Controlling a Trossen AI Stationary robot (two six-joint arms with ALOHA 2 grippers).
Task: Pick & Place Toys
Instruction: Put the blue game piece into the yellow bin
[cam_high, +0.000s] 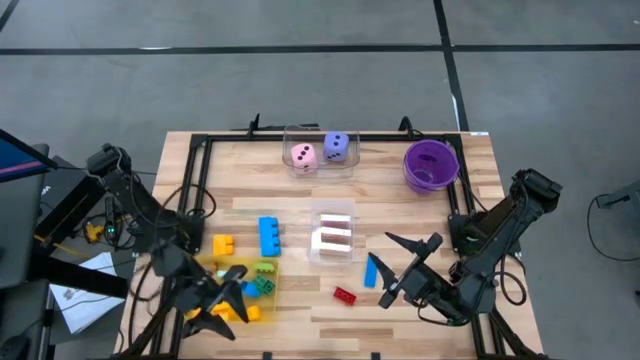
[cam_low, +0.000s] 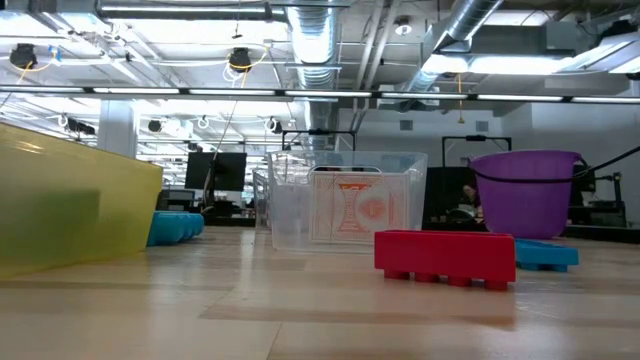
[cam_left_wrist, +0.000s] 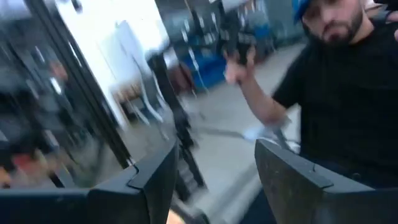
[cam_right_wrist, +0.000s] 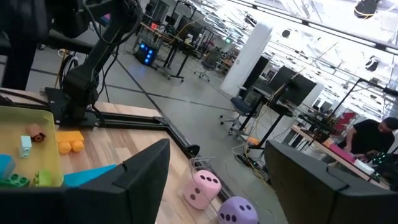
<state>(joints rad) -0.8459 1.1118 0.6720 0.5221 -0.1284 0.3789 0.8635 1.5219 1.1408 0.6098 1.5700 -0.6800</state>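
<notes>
At lower left, the left end effector (cam_high: 232, 292) hovered spread over the yellow translucent tray (cam_high: 268, 290); the right end effector (cam_high: 410, 262), lower right, gaped beside the blue plastic brick (cam_high: 371, 270).

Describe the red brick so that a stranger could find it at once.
Start at the clear box of cards in the middle of the table. Toward the front edge lies the red brick, beside a slanted blue brick. It is the only red piece lying loose there.

Pink die (cam_high: 303, 156); purple die (cam_high: 338, 147); perhaps black-dotted.
</notes>
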